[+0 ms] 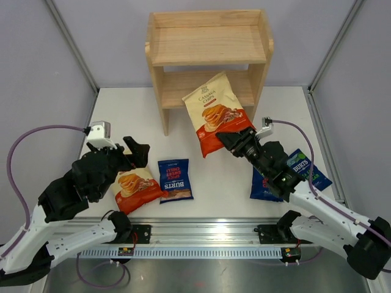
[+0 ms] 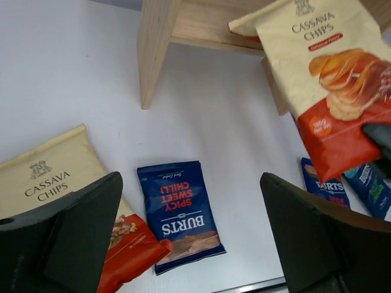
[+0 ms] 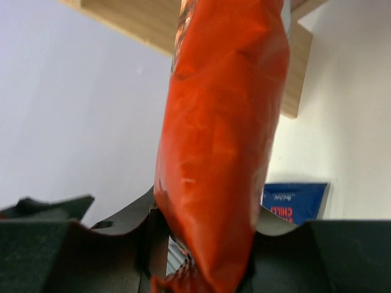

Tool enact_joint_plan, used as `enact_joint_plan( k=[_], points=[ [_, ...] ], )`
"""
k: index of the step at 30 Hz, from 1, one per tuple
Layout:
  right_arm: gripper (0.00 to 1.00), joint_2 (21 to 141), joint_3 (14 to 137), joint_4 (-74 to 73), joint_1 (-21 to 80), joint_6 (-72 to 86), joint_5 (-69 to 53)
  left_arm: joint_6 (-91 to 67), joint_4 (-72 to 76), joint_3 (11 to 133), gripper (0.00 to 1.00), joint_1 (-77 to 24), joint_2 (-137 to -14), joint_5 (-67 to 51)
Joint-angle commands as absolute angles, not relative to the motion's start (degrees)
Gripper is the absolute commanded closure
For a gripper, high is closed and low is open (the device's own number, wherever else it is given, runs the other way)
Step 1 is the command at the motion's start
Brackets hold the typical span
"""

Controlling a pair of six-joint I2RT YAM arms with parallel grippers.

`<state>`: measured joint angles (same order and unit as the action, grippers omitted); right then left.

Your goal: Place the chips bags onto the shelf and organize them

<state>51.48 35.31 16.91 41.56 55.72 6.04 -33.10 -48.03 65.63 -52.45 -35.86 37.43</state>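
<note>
My right gripper (image 1: 235, 135) is shut on the red bottom of a large cassava chips bag (image 1: 214, 113), held in the air with its cream top at the lower tier of the wooden shelf (image 1: 208, 46). In the right wrist view the bag (image 3: 220, 140) fills the space between the jaws. My left gripper (image 1: 135, 152) is open and empty above the second cassava bag (image 1: 135, 188), lying flat. A blue BURTS bag (image 1: 175, 179) lies beside it and also shows in the left wrist view (image 2: 180, 213). Two more BURTS bags (image 1: 300, 171) lie under my right arm.
The shelf stands at the back centre against the wall, both tiers bare. Grey walls close in the white table (image 1: 140, 116) on both sides. A metal rail (image 1: 201, 241) runs along the near edge.
</note>
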Motion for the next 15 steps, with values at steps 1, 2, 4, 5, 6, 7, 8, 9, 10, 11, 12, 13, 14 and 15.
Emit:
enact_joint_plan(
  k=[1, 2, 4, 5, 6, 7, 8, 9, 10, 11, 12, 13, 14, 15],
  points=[
    [0.96, 54.7, 40.3, 26.9, 38.9, 58.5, 7.3, -28.8, -53.5, 70.4, 0.01, -52.4, -35.5, 35.0],
    [0.96, 56.0, 40.7, 27.8, 38.7, 59.0, 7.6, -28.5, -54.1, 70.7, 0.01, -52.4, -35.2, 35.2],
    [0.96, 60.0, 41.9, 30.5, 38.3, 60.8, 9.1, -27.2, -55.4, 70.5, 0.01, -52.3, -34.0, 35.8],
    [0.95, 61.5, 42.4, 31.8, 38.3, 61.3, 9.7, -26.6, -55.5, 70.1, 0.01, -52.4, -33.4, 36.8],
    [0.95, 64.6, 43.5, 33.7, 38.3, 62.6, 10.5, -26.2, -55.3, 69.6, 0.01, -52.4, -31.9, 37.3],
    [0.96, 66.3, 44.3, 34.6, 38.3, 63.3, 12.1, -25.8, -55.0, 68.9, 0.01, -52.4, -31.2, 38.1],
    [0.95, 68.1, 45.2, 36.4, 38.3, 64.6, 12.9, -24.9, -54.7, 67.1, 0.01, -52.3, -30.3, 39.4],
    [0.95, 72.3, 47.4, 37.0, 38.3, 65.5, 13.2, -24.4, -53.7, 66.0, 0.01, -52.4, -28.9, 40.0],
    [0.95, 74.3, 48.7, 37.9, 38.2, 66.0, 14.6, -23.9, -53.4, 65.0, 0.01, -52.4, -28.1, 40.8],
    [0.95, 76.4, 49.9, 38.4, 38.3, 67.5, 15.4, -23.6, -53.2, 62.7, 0.01, -52.4, -27.4, 42.8],
    [0.95, 80.4, 52.1, 40.2, 38.3, 68.5, 16.0, -23.5, -52.4, 61.6, 0.01, -52.4, -26.6, 43.4],
    [0.95, 82.2, 53.1, 40.9, 38.3, 69.2, 17.7, -23.3, -51.9, 60.3, 0.01, -52.4, -25.0, 44.0],
    [0.95, 84.0, 54.3, 41.3, 38.3, 70.5, 18.5, -23.2, -51.2, 59.2, 0.01, -52.4, -24.0, 44.7],
    [0.94, 87.1, 57.1, 41.0, 38.4, 71.2, 19.2, -22.9, -50.1, 56.9, 0.01, -52.5, -23.1, 44.9]
  ],
)
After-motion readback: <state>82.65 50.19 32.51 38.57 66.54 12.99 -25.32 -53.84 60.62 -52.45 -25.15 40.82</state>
